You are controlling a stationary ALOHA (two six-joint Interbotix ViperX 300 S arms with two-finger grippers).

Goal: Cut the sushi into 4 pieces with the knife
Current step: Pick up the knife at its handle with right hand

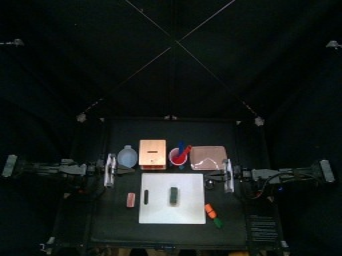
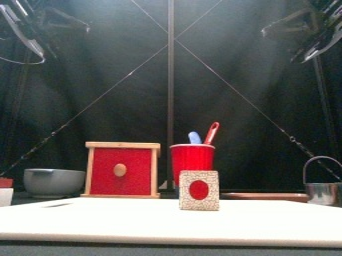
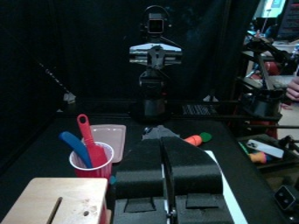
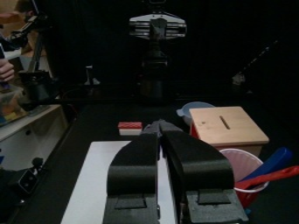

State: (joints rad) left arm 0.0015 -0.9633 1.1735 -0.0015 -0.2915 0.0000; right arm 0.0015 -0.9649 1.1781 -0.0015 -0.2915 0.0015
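Observation:
A dark green sushi roll [image 1: 175, 193] lies on the white cutting board [image 1: 187, 213] in the middle of the table; its end face with a red centre [image 2: 199, 190] points at the front view. Behind the board stands the red cup [image 1: 175, 155] holding a blue and a red toy knife [image 2: 203, 133]. My left gripper [image 1: 112, 168] hovers left of the board and my right gripper [image 1: 230, 177] right of it, both raised. Each wrist view shows its jaws together with nothing between them, the left gripper [image 3: 167, 162] and the right gripper [image 4: 160, 149].
Along the back stand a blue-grey bowl [image 1: 126, 158], a wooden box [image 1: 152, 152] with a red drawer front [image 2: 123, 170] and a pink tray [image 1: 210, 156]. A metal cutter [image 2: 322, 190] sits at the right. A small red and white toy [image 1: 131, 200] lies left of the board, an orange toy [image 1: 210, 211] right of it.

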